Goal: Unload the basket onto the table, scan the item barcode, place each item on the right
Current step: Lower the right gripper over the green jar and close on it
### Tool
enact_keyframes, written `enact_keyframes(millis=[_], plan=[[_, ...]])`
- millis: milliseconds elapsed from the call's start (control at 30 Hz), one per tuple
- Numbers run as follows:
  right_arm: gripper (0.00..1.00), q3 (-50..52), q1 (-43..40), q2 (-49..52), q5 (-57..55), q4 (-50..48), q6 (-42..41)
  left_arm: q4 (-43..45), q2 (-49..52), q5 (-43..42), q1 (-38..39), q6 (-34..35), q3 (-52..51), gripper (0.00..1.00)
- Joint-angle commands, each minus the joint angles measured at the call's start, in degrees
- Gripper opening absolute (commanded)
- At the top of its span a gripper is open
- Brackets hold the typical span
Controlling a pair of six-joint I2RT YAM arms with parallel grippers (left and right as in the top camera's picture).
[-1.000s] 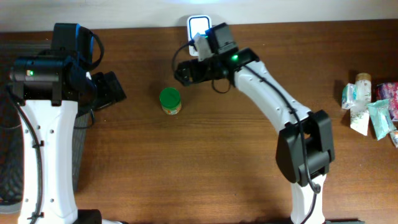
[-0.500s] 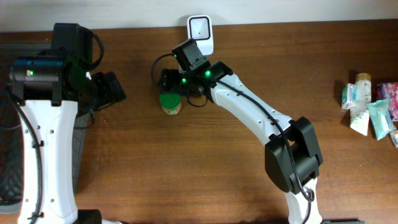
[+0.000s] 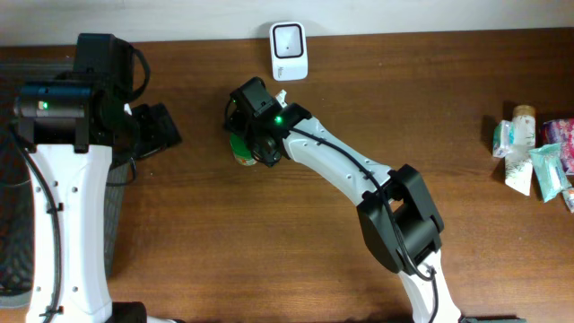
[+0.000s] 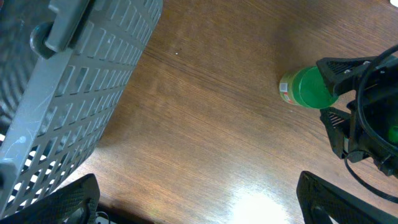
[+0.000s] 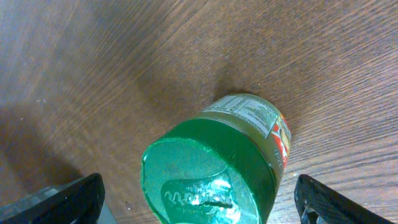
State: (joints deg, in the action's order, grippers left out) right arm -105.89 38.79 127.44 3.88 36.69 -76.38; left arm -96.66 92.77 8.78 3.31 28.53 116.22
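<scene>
The right gripper hangs just over the jar, jaws wide apart on either side of its green lid. The jar stands on the table, left of centre. The left gripper is spread wide beside the basket. The scanner sits at the far edge.

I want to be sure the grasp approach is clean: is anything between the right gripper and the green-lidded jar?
Nothing visible is. The open right gripper hangs right over the jar, one of its fingers on each side of it, with no other object between them.
</scene>
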Motion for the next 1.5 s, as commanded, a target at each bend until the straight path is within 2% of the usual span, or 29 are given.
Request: enact_keyframes(millis=[0,100,233,367,467,567,633,667,700,1167,1333,1467], plan=[[0.93,0.0,0.7,2.3,-1.6,-1.0,-0.6,-0.1,-0.9,0.0,-0.2,0.7,0.6,0.99],[0.92,0.0,0.7,3.8,-4.7,-0.7,-0.6,0.0,-0.9,0.0,-0.2,0.7,0.6,0.99],[0.85,0.0,0.6,3.8,-5.0,1.6,-0.6,-0.1,-0.9,0.0,-0.2,0.7,0.6,0.99],[0.85,-2.5,-1.2,3.7,-4.9,10.8,-0.6,-0.1,-0.9,0.0,-0.2,0.7,0.6,0.99],[0.85,-7.0,-4.5,3.7,0.3,20.1,-0.5,0.0,-0.9,0.0,-0.2,0.7,0.6,0.99],[0.89,-7.6,-7.2,3.8,4.8,22.9,-0.4,-0.1,-0.9,0.0,-0.2,0.7,0.6,0.99],[0.9,-7.6,-7.7,3.8,7.0,24.0,-0.4,0.0,-0.9,0.0,-0.2,0.7,0.6,0.99],[0.82,-7.6,-7.7,3.8,8.3,24.0,-0.4,-0.1,-0.9,0.0,-0.2,0.7,0.6,0.99],[0.77,-7.6,-7.4,3.8,8.9,24.0,-0.4,0.0,-0.9,0.0,-0.2,0.7,0.6,0.99],[0.78,-7.5,-3.4,4.2,7.7,24.0,-1.0,0.0,-0.9,0.0,-0.2,0.7,0.6,0.99],[0.78,-7.5,-3.4,4.2,6.4,24.0,3.8,-0.1,-0.9,0.0,-0.2,0.7,0.6,0.99],[0.78,-7.5,-3.5,4.2,4.0,24.0,19.9,-0.1,-0.9,0.0,-0.2,0.7,0.6,0.99]])
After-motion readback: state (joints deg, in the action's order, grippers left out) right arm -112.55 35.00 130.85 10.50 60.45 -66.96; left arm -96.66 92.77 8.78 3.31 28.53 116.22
